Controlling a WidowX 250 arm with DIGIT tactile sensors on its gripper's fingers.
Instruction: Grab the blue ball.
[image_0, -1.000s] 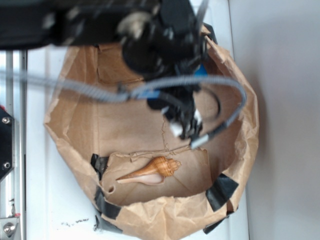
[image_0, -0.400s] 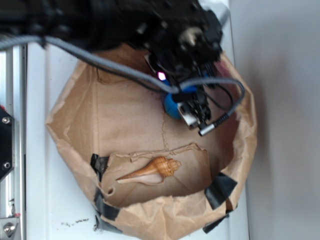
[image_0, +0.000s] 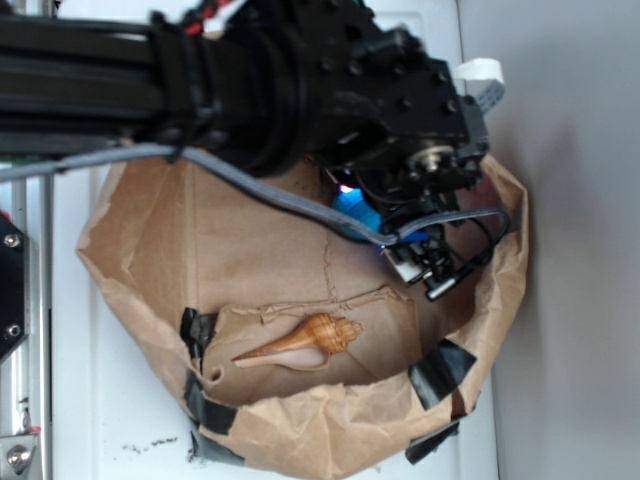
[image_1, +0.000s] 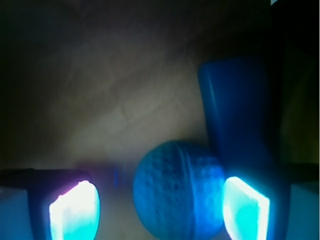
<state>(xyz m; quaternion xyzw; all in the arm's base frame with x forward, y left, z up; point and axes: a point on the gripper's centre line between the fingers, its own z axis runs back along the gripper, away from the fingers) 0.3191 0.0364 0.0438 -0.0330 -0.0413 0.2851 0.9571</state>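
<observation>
Tool (image_1: 160, 207) open, fingers (image_1: 75, 210) either side of blue ball (image_1: 177, 187); right finger close beside ball, blue block (image_1: 237, 115) immediately behind.

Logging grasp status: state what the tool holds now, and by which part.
Nothing held yet. The textured teal-blue ball sits between the open tool fingers, nearer the right finger, with a gap on its other side.

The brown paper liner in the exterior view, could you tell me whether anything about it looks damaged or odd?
Yes. The crumpled brown paper liner is torn across its floor, a ragged flap edge running just above the orange spiral seashell, and strips of black tape patch its lower rim.
</observation>
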